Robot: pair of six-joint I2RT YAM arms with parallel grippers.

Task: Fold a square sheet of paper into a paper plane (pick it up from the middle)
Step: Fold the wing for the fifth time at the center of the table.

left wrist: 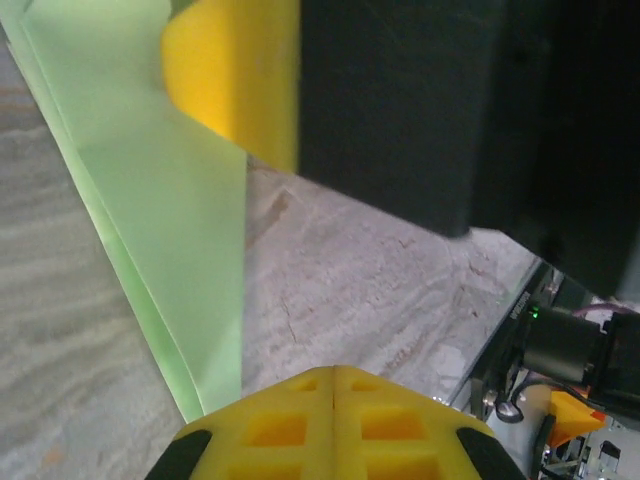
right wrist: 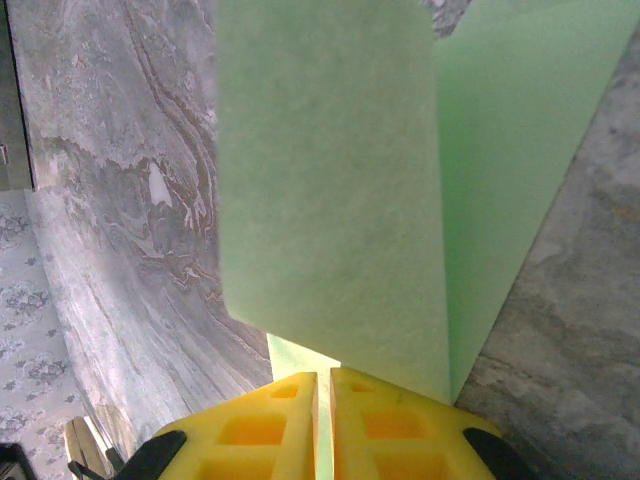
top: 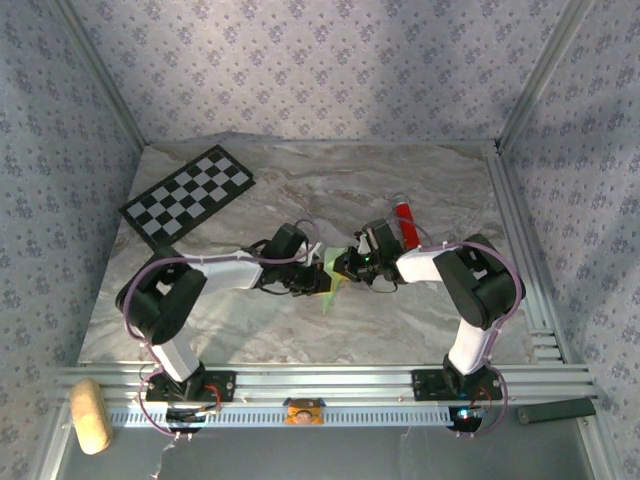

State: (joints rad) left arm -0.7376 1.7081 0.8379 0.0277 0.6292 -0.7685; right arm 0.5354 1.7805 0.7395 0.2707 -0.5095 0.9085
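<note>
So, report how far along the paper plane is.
Done: the green paper is picked up and already folded, with layered flaps showing in both wrist views. In hand: the right gripper is shut on one edge of it; the left gripper is shut right beside it, and I cannot tell whether it pinches the paper. Left: a pointed dart shape shows already, but the remaining folds are to be done.

The marble-veined counter [top: 400, 320] runs grey and pale from edge to edge. Over on its far left corner a black-and-white checkerboard [top: 188, 195] lies flat and skewed. Right of centre there's a red tube [top: 403, 214], well apart from it.
</note>
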